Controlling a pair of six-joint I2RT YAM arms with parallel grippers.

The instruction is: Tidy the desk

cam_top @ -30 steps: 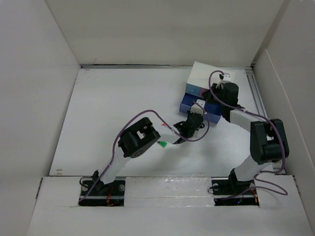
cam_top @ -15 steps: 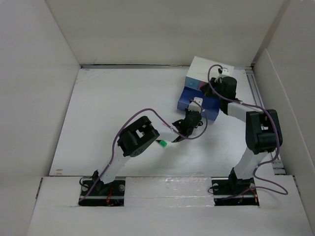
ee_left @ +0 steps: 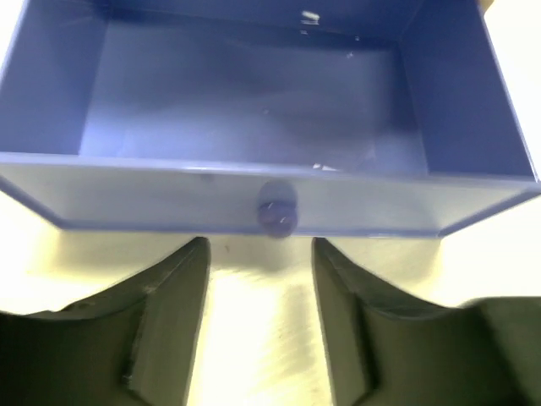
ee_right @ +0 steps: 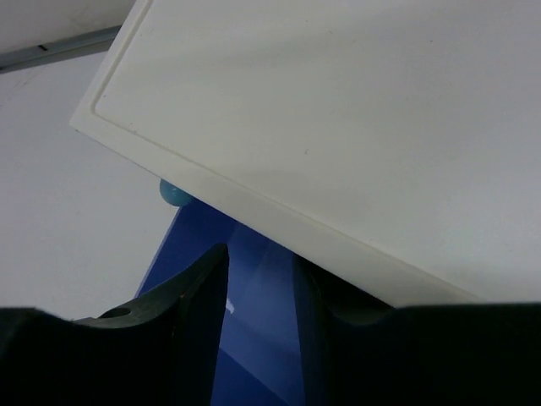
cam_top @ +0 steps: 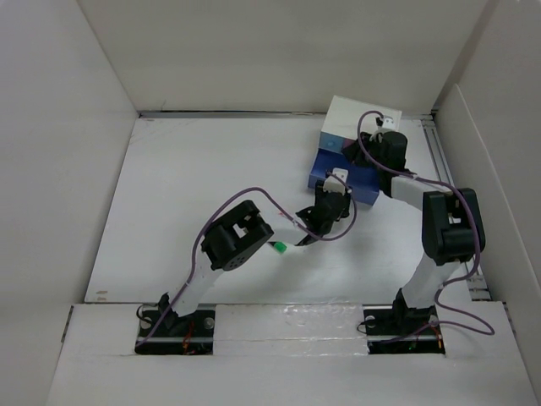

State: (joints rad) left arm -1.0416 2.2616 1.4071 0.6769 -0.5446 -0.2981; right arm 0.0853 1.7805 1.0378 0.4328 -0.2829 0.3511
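Observation:
The desk [cam_top: 211, 186] is the wide white tabletop. At its back right stands a small white drawer box [cam_top: 359, 118] with a dark blue drawer [cam_top: 342, 179] pulled out toward the arms. In the left wrist view the drawer [ee_left: 254, 101] is empty, and its round knob [ee_left: 276, 209] sits just beyond my left gripper [ee_left: 258, 254], which is open and holds nothing. My right gripper [ee_right: 258, 271] is open above the drawer [ee_right: 254, 338], at the edge of the box's white top [ee_right: 338, 127]. A pale blue knob [ee_right: 173, 193] peeks out under that edge.
White panels wall the desk on the left, back and right. A metal rail [cam_top: 439, 161] runs along the right side beside the box. Both arm bases sit on the raised near ledge [cam_top: 287, 326].
Both grippers have opened; the left one has let go of the drawer knob. The right arm shifted back toward the box, and the left gripper edged a little closer to the drawer.

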